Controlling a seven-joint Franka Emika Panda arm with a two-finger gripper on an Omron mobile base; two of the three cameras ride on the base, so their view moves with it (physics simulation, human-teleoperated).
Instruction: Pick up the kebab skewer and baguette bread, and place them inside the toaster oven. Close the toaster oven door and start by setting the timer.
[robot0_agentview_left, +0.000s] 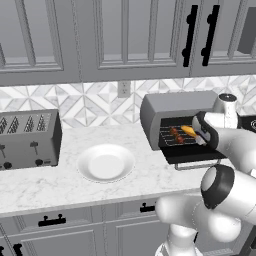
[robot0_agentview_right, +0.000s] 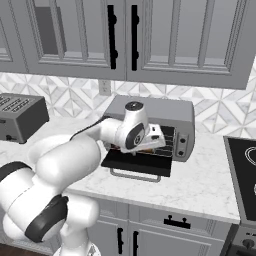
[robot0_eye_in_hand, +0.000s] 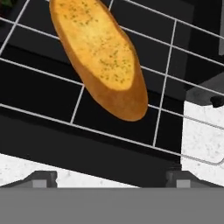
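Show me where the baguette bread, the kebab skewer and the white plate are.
baguette bread (robot0_eye_in_hand: 99, 56): hand view, middle of its golden top.
kebab skewer (robot0_agentview_left: 176, 135): left base view, red-brown chunks on the rack.
white plate (robot0_agentview_left: 90, 153): left base view, its left rim.

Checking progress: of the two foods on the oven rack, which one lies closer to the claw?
The baguette bread, the golden oval loaf on the wire rack. The kebab skewer, with red-brown chunks, lies beyond it.

A home kitchen: grey cabinets (robot0_agentview_left: 125, 40), marble counter (robot0_agentview_left: 90, 185), slot toaster (robot0_agentview_left: 29, 139) and toaster oven (robot0_agentview_right: 165, 125).
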